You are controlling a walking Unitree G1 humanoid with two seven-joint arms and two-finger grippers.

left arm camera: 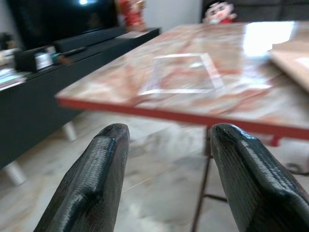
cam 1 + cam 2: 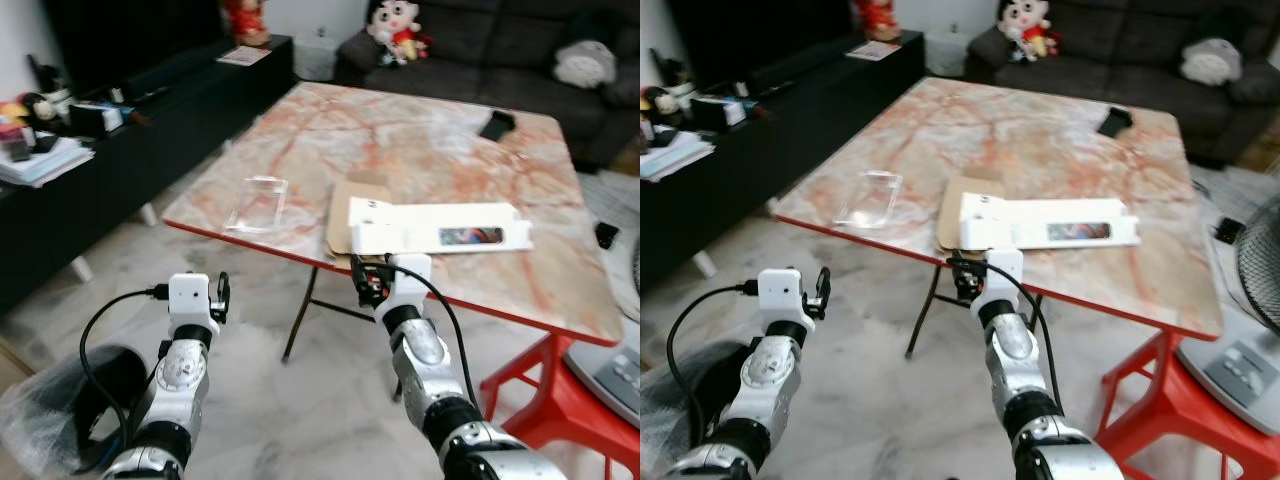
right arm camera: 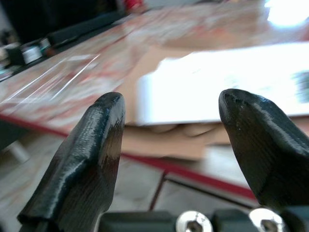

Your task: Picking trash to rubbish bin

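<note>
Currently the trash sits on the marble-pattern table (image 2: pixel 430 150), near its front edge: a long white box (image 2: pixel 440 228) with a small printed window, lying flat on a brown cardboard sheet (image 2: pixel 342 210) that reaches out to the table's red-trimmed edge. Box looks flattened, glare washes out most of its print. Left of it, apart from the cardboard, lies a clear plastic tray (image 2: pixel 256 203), see-through and hard to separate from the marble.

Right gripper (image 3: pixel 166 145) is slightly above and just in front of the table edge, fingers spread wide, pointing at the white box and cardboard; nothing between the fingers. Left gripper (image 1: pixel 166 159) is lower and off to the left, also spread wide and holding nothing, aimed toward the clear tray from just above table height.

Table edge sits between both grippers and the items.

Other stuff: black phone-like object (image 2: pixel 497 125) at the far side of the table, dark sofa (image 2: pixel 500 45) behind with plush toys (image 2: pixel 397 28), black low cabinet (image 2: pixel 130 150) along the left with clutter on top, red stool (image 2: pixel 560 400) at right under the table corner, black-lined bag or bin (image 2: pixel 60 400) at lower left on the floor.
</note>
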